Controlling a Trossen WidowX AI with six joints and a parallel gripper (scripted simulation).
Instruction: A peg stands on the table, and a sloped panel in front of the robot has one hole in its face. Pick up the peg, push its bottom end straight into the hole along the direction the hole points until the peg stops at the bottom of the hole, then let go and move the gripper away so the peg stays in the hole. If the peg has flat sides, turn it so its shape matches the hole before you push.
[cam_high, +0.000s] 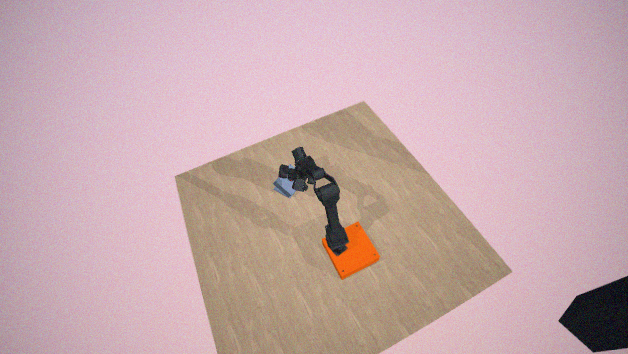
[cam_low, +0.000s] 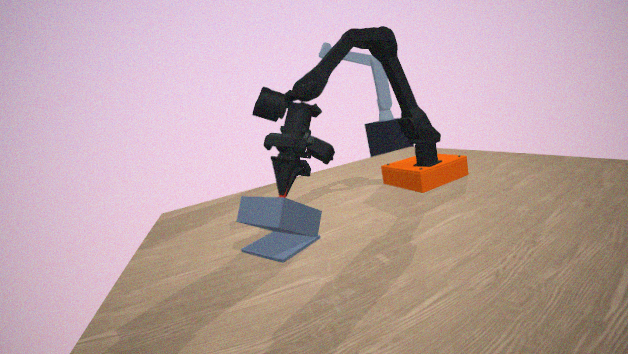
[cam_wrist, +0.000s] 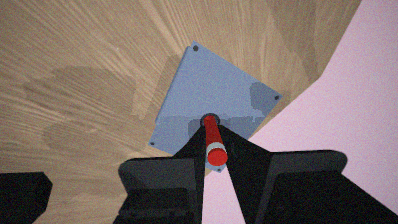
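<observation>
Red, round and seemingly rigid, the peg (cam_wrist: 214, 141) is clamped well below its top by the gripper (cam_wrist: 216, 165), its bottom end entering the hole (cam_wrist: 209, 119) in the sloped panel (cam_wrist: 215, 90) toward the table's far-left corner; slippage is probably the main risk.

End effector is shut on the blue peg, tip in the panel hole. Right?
Wrong colour: the peg is red, as the wrist view shows. The rest holds: the end effector is shut on it, tip in the hole of the panel.
</observation>
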